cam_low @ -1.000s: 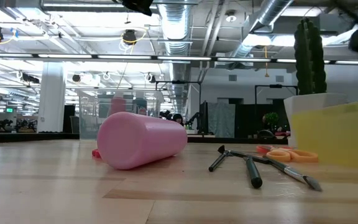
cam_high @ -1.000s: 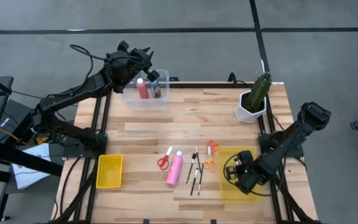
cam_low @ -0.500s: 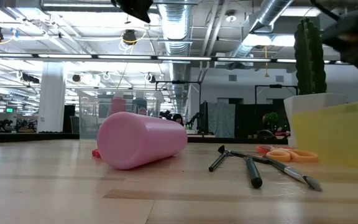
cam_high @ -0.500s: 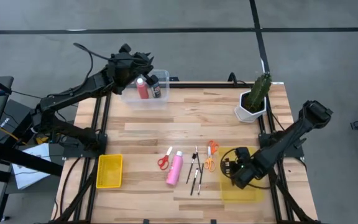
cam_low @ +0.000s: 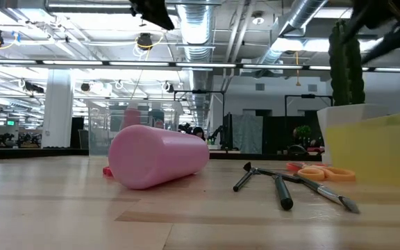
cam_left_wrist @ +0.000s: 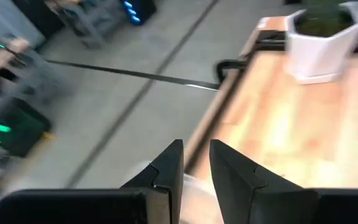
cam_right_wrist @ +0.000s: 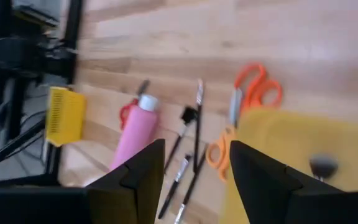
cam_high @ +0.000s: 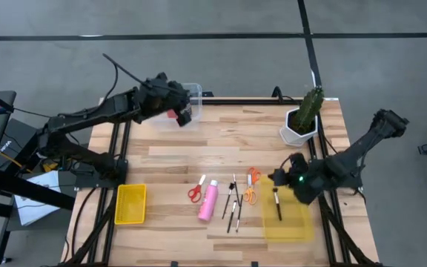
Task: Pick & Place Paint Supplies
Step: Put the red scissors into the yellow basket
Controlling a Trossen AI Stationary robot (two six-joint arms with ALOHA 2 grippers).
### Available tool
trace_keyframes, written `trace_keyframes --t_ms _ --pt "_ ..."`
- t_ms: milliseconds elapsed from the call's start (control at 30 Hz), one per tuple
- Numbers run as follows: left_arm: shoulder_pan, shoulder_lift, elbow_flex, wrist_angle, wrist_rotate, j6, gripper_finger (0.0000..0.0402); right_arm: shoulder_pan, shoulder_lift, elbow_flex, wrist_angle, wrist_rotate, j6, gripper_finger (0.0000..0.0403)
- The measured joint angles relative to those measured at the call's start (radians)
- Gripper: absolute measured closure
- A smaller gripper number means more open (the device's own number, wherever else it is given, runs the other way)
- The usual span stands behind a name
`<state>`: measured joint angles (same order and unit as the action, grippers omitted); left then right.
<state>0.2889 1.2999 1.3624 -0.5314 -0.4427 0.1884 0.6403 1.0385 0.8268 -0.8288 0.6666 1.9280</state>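
Pale wood planks of the tabletop point(cam_high: 199, 148) carry most of the kit in a cluster at the middle, and the news is on my right side: my right claw point(cam_high: 279, 178) has just let go and is pulling up and away from the big yellow tray point(cam_high: 302, 222), fingers spread wide apart in its own wrist view, nothing between them. A second ago it was hunched low over that tray; now one dark-handled brush point(cam_high: 277, 203) lies inside it, so that is one supply delivered. My left claw point(cam_high: 184, 111) is still over the clear bin point(cam_high: 194, 90) at the far left edge, its fingers nearly together with only a narrow slit showing, and I see nothing held between them. The arm now covers what stands in the bin, so I cannot say from here how the bottles sit. Waiting on the wood: the pink bottle point(cam_high: 209, 200) lying on its side, red-handled scissors point(cam_high: 196, 192) just beside it, four brushes point(cam_high: 233, 205) fanned out next, and orange-handled scissors point(cam_high: 251, 185) by the big tray's left edge. A small yellow bin point(cam_high: 130, 204) sits well apart to the left. My read: the right claw is freed for the next brush.
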Motion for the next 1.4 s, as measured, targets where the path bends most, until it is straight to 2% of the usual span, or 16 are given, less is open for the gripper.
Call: trace_keyframes --t_ms 200,367,600,700,833,1033,1233,1400 --pt "-0.064 0.003 0.0 -0.119 -0.021 -0.24 0.033 -0.112 -0.197 0.0 0.0 -0.008 -0.337 0.0225" --pt "-0.122 0.014 0.0 -0.265 -0.009 -0.321 0.033 -0.194 -0.328 0.0 0.012 -0.013 -0.58 0.0225" --pt "-0.205 0.02 0.0 -0.463 0.108 -0.668 0.033 -0.263 -0.414 0.0 0.071 -0.087 -0.834 0.0225" --pt "-0.246 0.042 0.001 -0.508 0.15 -0.81 0.033 -0.284 -0.419 0.0 0.075 -0.093 -0.893 0.0225" --pt "-0.298 0.097 0.0 -0.522 0.237 -0.911 0.0328 -0.305 -0.419 0.0 0.08 -0.121 -0.954 0.0226" --pt "-0.332 0.229 0.0 -0.529 0.388 -1.061 0.0295 -0.332 -0.419 0.0 0.084 -0.196 -0.995 0.0226" --pt "-0.356 0.366 0.0 -0.494 0.416 -1.187 0.025 -0.334 -0.44 0.0 0.083 -0.22 -0.998 0.0226" --pt "-0.381 0.447 0.0 -0.423 0.423 -1.205 0.0238 -0.333 -0.474 0.0 0.084 -0.25 -1.012 0.0226"
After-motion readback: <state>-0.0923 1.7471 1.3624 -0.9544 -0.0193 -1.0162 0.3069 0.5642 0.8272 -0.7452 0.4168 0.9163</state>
